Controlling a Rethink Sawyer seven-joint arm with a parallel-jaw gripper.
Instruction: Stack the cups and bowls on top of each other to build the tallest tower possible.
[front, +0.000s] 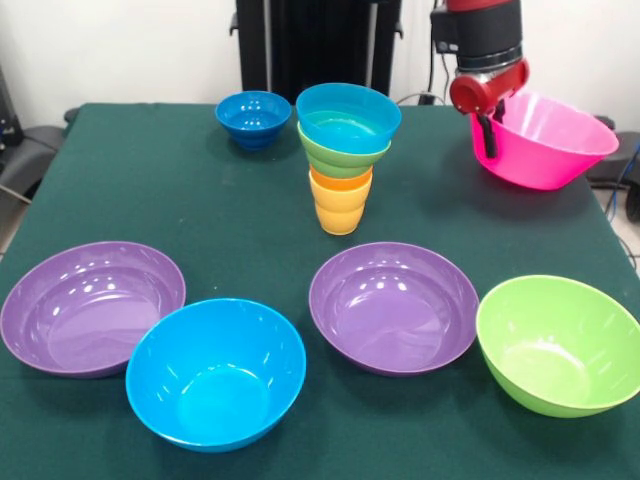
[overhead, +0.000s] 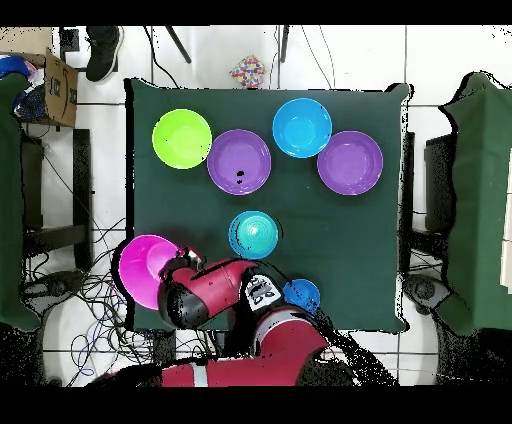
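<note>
Bright, even light from above fills both views, and small white glints sit inside the two purple bowls (front: 92, 305) (front: 393, 303), the large blue bowl (front: 216, 371) and the large green bowl (front: 558, 342). On the dark green table (front: 230, 200), soft, short shadows lie close under the bowls and beside the tower (front: 345, 150). The front view is slightly soft but readable throughout, with a pale wall along the upper edge.

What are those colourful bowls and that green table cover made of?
The bowls, like the pink bowl at the gripper and the near purple bowl, look like glossy moulded plastic: bright light spots on smooth walls. The table cover looks like matte dark green cloth or felt, with no shine.
</note>
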